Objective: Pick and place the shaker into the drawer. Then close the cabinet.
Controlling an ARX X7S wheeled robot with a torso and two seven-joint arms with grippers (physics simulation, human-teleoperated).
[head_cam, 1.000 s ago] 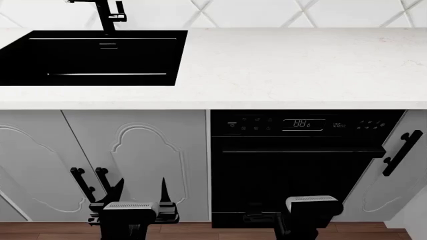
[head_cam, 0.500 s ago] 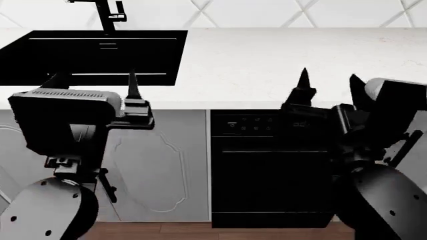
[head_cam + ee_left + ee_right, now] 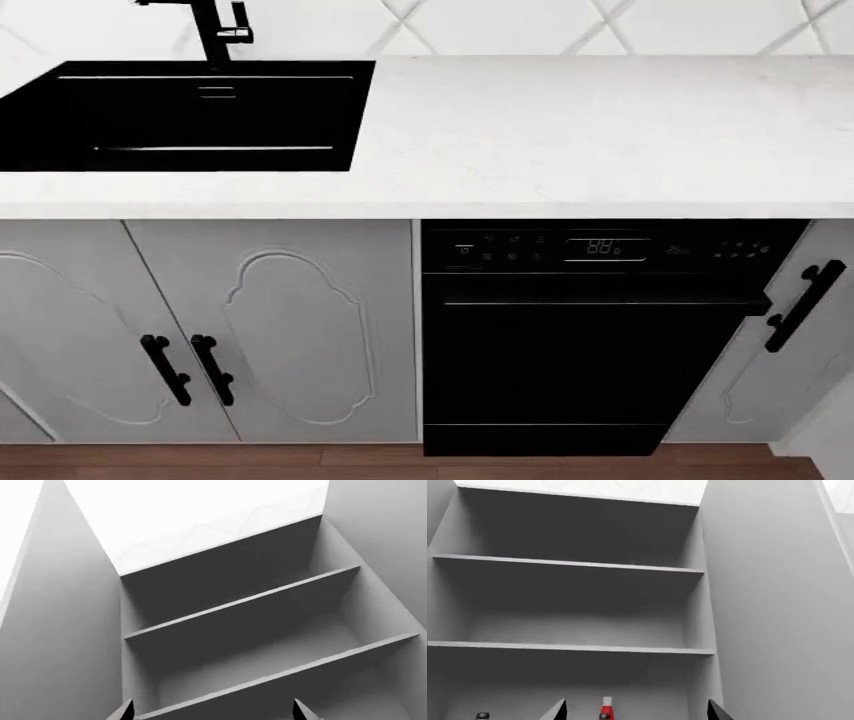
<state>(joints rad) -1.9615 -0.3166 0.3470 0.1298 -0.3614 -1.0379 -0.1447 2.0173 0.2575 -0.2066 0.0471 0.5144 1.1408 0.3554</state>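
A dark-capped item that looks like a shaker shows at the bottom of the right wrist view, and I cannot tell which front is the drawer. The pale grey cabinet (image 3: 280,330), with curvy moulded doors and black bar handles (image 3: 187,368), stands shut under the white marble-look top (image 3: 574,130). Neither arm is in the head view. My left gripper (image 3: 212,711) is open and empty; only its two dark fingertips (image 3: 125,711) show, facing grey shelves (image 3: 240,605). My right gripper (image 3: 636,711) is open and empty, facing other grey shelves (image 3: 567,565).
A black sink (image 3: 187,115) with a black tap (image 3: 214,30) sits at the counter's left. A black dishwasher (image 3: 587,330) is under the counter. A pale front with a slanted black handle (image 3: 803,305) is at far right. A red bottle (image 3: 606,712) and a dark-capped item (image 3: 482,716) stand below the shelves.
Both arms rose from the bottom of the head view to counter height, then left that view. The counter and cabinet fronts have not changed.
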